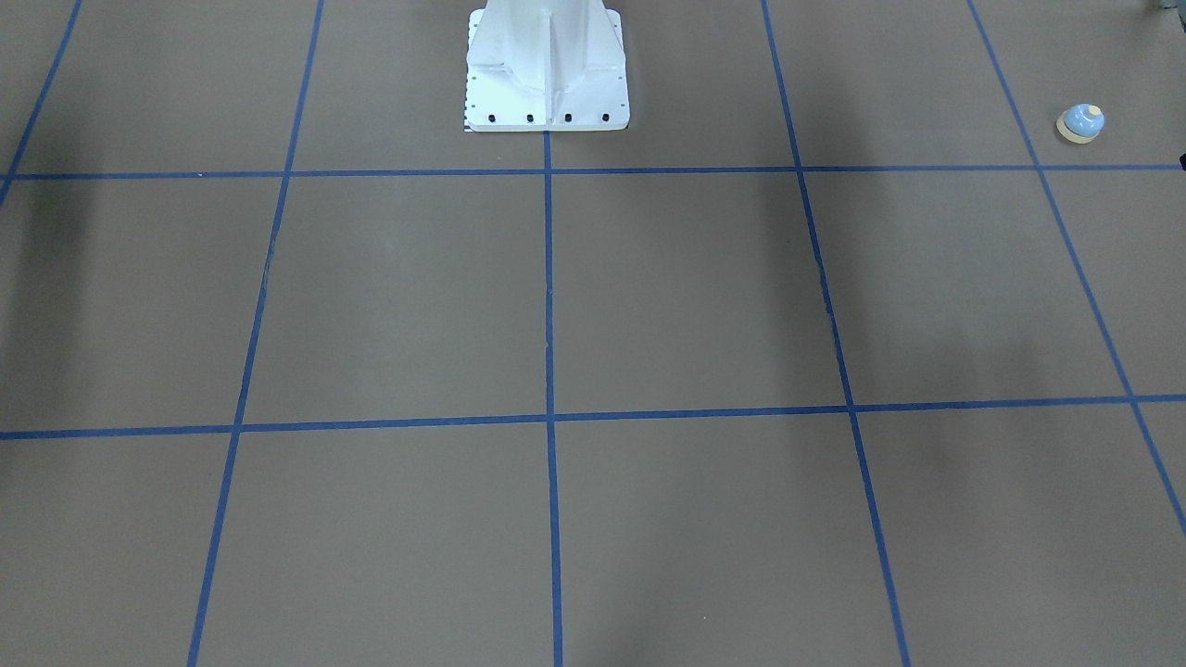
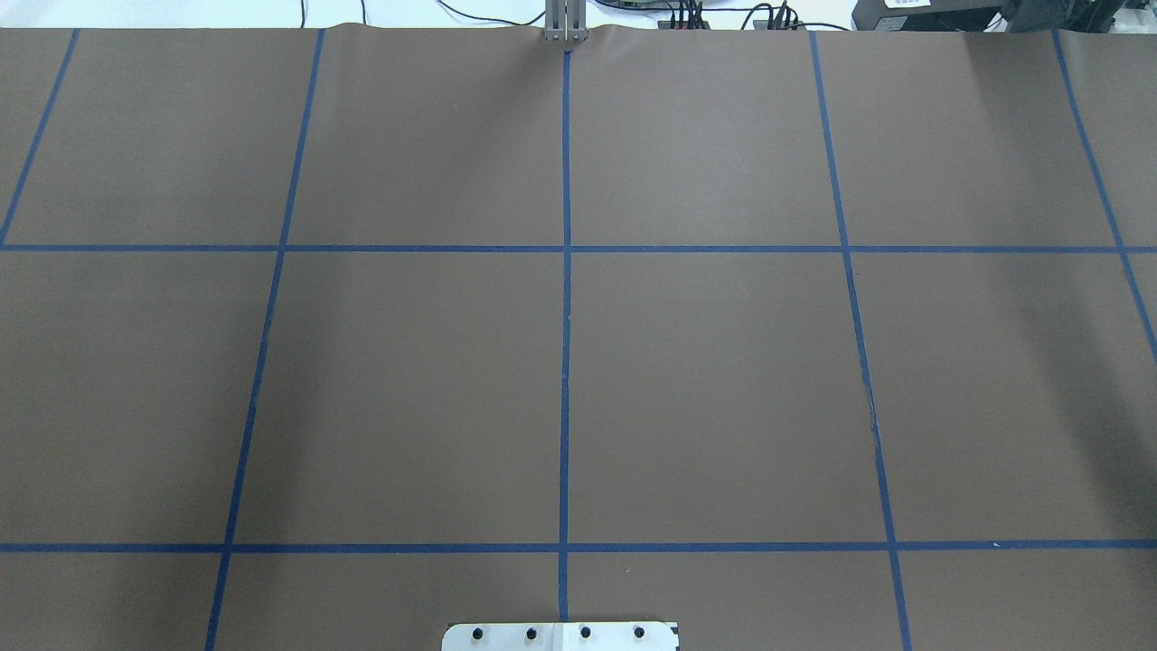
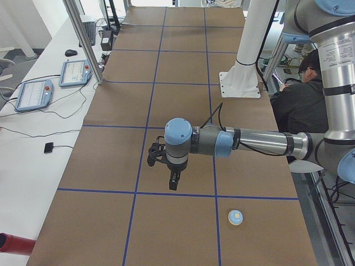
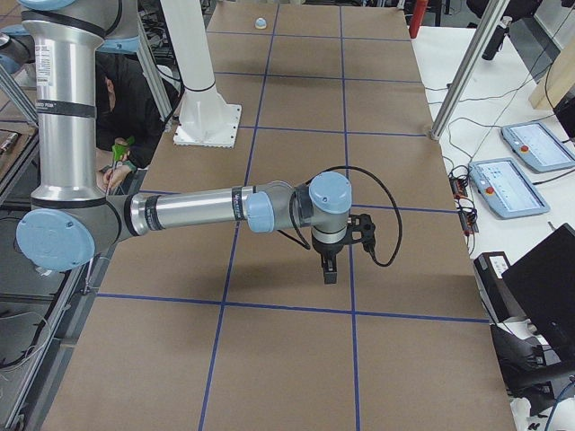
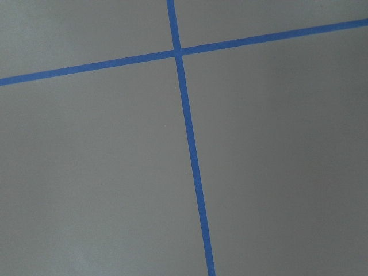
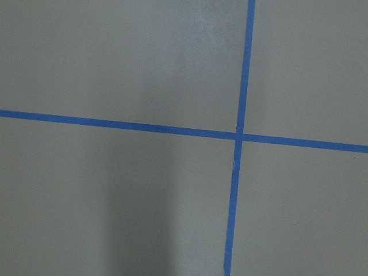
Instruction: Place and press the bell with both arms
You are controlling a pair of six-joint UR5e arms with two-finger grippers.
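The small light-blue bell (image 1: 1080,123) with its cream base and button stands upright on the brown table, near the end on my left side. It also shows in the exterior left view (image 3: 236,217) and far off in the exterior right view (image 4: 260,22). My left gripper (image 3: 173,182) hangs pointing down above the table, well away from the bell. My right gripper (image 4: 329,269) hangs pointing down over the other end. I cannot tell whether either is open or shut. Both wrist views show only table and blue tape lines.
The white bolted pedestal (image 1: 547,74) stands at the robot's edge of the table. Blue tape lines (image 2: 566,362) divide the brown surface into squares. A seated person (image 3: 302,94) is beside the pedestal. Control pendants (image 3: 33,94) lie on the white side bench.
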